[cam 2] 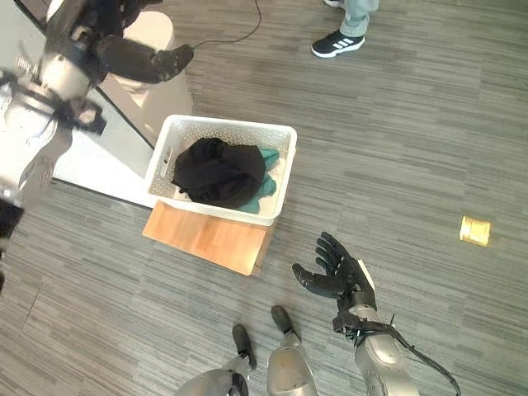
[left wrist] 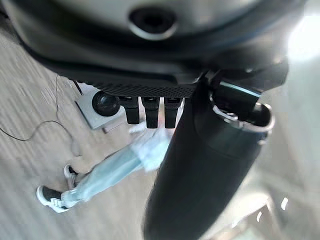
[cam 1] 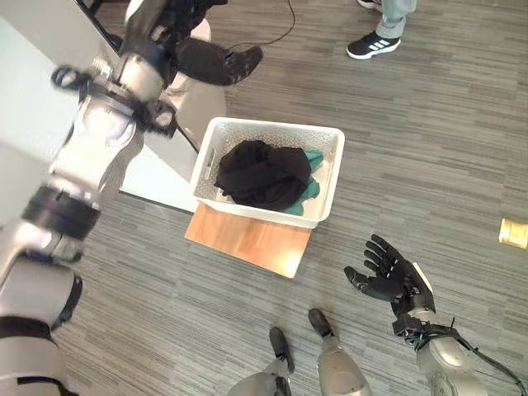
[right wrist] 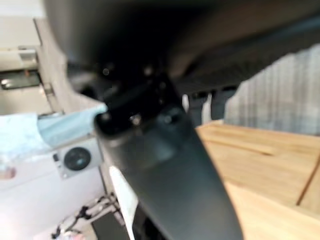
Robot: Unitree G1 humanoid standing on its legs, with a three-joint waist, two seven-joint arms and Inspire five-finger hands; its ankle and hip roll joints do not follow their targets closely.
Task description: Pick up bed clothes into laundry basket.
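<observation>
A white laundry basket stands on a small wooden stool on the floor. Inside it lies a bundle of black clothes with a teal garment under its right side. My left hand is raised high beyond the basket's far left corner, fingers stretched out and holding nothing. In the left wrist view its thumb and fingers grip nothing. My right hand hovers low over the floor to the right of the stool, palm facing left, fingers spread and empty.
The white wall panel runs along the left. A beige rounded object sits between it and the basket. A person's dark shoe stands at the top. A small yellow object lies on the floor at far right.
</observation>
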